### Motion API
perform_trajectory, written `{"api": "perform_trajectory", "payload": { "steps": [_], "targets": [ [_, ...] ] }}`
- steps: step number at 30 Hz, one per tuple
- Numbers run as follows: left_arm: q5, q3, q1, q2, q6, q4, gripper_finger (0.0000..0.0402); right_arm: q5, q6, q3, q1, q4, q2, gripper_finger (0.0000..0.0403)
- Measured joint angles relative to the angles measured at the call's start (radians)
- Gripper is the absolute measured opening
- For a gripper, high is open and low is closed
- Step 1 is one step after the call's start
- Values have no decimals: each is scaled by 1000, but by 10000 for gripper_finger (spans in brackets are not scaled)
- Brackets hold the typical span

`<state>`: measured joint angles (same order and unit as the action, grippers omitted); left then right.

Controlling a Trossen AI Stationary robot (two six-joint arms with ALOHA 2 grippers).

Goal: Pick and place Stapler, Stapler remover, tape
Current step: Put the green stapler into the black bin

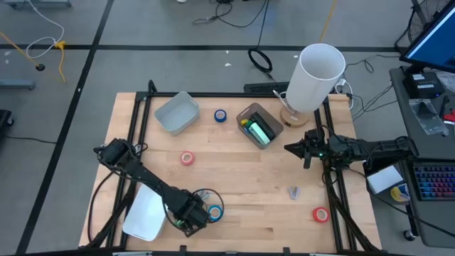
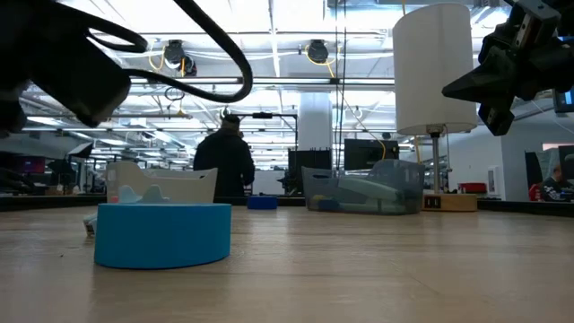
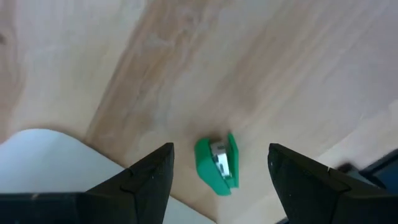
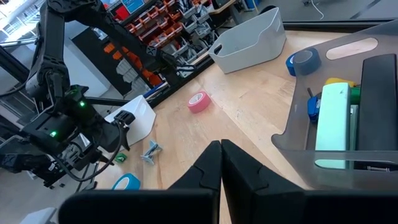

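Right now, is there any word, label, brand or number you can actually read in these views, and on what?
None can be read.
Tape rolls, such as the light blue one: no print visible.
Shelf bins behind the table: labels too small.
Monitor: too blurred.

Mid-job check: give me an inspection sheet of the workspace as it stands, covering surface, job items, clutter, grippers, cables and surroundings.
Surface: wooden table, black frame rails.
Job's things: green stapler; blue tape roll beside the left gripper; blue roll between the bins; pink roll mid-table; red roll near the right front corner.
Clutter: small metal piece; white tray; empty grey bin; filled bin; white cylinder.
Grippers: left gripper open over the green stapler; right gripper shut, empty.
Cables: floor cable.
Surroundings: person standing behind.
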<state>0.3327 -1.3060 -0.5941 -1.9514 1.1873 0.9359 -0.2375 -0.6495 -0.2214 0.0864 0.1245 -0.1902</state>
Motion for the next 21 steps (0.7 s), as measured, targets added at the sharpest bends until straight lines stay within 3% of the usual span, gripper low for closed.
{"api": "perform_trajectory", "payload": {
  "steps": [21],
  "targets": [
    [-72, -11, -16, 0, -77, -2, 257, -1, 6, 0, 0, 0, 0, 4]
  ]
}}
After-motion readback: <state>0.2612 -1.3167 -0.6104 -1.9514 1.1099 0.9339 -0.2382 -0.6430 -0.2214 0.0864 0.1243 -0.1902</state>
